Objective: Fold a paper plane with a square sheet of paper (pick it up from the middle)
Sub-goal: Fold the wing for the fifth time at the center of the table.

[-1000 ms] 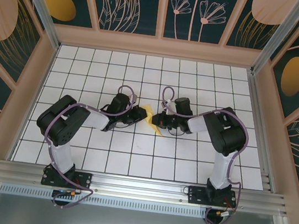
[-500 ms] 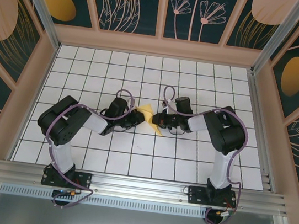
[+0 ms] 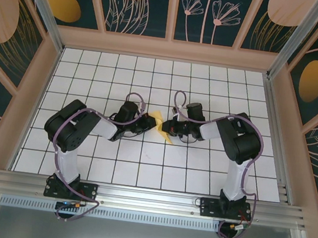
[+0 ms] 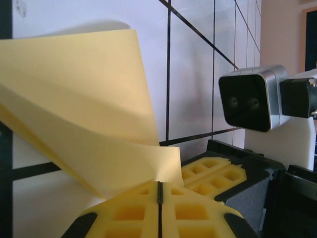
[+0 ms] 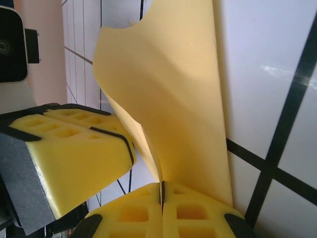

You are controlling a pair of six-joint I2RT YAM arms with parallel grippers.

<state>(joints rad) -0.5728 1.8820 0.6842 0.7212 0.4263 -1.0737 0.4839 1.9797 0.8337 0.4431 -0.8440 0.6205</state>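
Square sheet of paper (image 4: 89, 114), left tool (image 4: 159, 191) clamped on it, right tool (image 5: 162, 191) likewise

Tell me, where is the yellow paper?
In the top view, the yellow paper is mid-table, pinched between the left gripper and the right gripper.

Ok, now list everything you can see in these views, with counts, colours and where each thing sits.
sheet of paper: one, yellow, creased, mid-table between the end effectors
table: one, white tiles with dark grid lines, under the arms
wall panels: several, dark teal with peach leaf patterns, around the table
rail: one, silver, near edge
left arm, right arm: two, black and white, bases at the near edge
left end effector: one, yellow pads, shut on the sheet of paper
right end effector: one, yellow pads, shut on the sheet of paper
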